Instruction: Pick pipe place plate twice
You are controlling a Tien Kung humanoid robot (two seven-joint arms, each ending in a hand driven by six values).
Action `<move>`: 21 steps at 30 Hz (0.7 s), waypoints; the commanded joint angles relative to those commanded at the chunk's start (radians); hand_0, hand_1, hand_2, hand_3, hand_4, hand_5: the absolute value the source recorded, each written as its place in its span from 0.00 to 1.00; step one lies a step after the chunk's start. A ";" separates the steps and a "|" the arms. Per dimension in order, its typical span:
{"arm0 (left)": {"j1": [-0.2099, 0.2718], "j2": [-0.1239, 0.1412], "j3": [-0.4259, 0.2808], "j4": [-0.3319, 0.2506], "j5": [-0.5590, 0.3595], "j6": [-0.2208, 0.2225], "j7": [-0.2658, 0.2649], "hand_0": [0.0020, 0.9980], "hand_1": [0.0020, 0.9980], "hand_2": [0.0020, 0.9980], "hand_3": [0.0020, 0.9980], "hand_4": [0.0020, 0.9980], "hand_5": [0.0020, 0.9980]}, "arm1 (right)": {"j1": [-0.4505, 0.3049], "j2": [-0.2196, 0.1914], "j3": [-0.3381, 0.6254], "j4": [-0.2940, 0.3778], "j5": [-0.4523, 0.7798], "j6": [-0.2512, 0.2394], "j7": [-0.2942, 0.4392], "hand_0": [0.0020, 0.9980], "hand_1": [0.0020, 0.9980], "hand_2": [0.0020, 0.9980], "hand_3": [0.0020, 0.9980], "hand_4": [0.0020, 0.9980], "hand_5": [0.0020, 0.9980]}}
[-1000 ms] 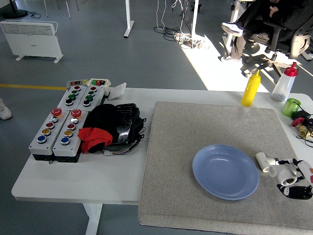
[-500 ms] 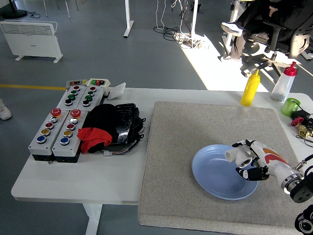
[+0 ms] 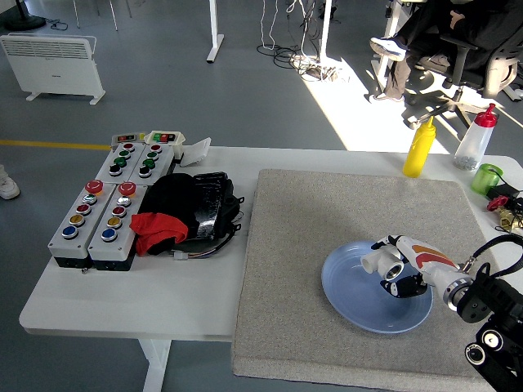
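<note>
A white pipe fitting (image 3: 376, 260) is in my right hand (image 3: 394, 269), whose fingers are curled around it. The hand holds it just above the middle-right of the blue plate (image 3: 347, 287), which lies on the grey mat (image 3: 327, 212). My right arm comes in from the lower right corner. I see no second pipe; the arm covers the mat just right of the plate. My left arm is out of view.
Button boxes (image 3: 96, 214) and a black and red bundle (image 3: 184, 212) lie at the left of the table. A yellow bottle (image 3: 418, 149), a clear bottle with a red cap (image 3: 474, 140) and a green cup (image 3: 487, 177) stand at the back right.
My right hand has carried the white pipe from the mat right of the plate leftward, over the plate, and a little further in.
</note>
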 joint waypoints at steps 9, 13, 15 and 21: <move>-0.003 0.000 0.001 0.001 -0.004 0.002 -0.002 0.68 0.67 0.69 0.63 0.34 1.00 | -0.005 -0.002 0.022 -0.008 -0.026 0.035 -0.001 1.00 0.93 1.00 1.00 0.80 0.20; -0.003 0.000 0.000 0.001 -0.003 0.002 -0.002 0.68 0.67 0.69 0.63 0.34 1.00 | -0.011 -0.003 0.037 -0.002 -0.023 0.035 0.005 1.00 0.93 1.00 1.00 0.80 0.20; -0.004 0.000 -0.001 0.001 -0.003 0.002 -0.003 0.68 0.67 0.69 0.63 0.34 1.00 | -0.013 -0.005 0.043 0.002 -0.019 0.037 0.008 1.00 0.94 1.00 1.00 0.81 0.20; -0.005 0.000 -0.003 0.002 -0.001 0.001 -0.003 0.68 0.67 0.69 0.63 0.34 1.00 | -0.021 -0.012 0.072 0.013 -0.017 0.033 0.013 1.00 0.93 1.00 1.00 0.81 0.22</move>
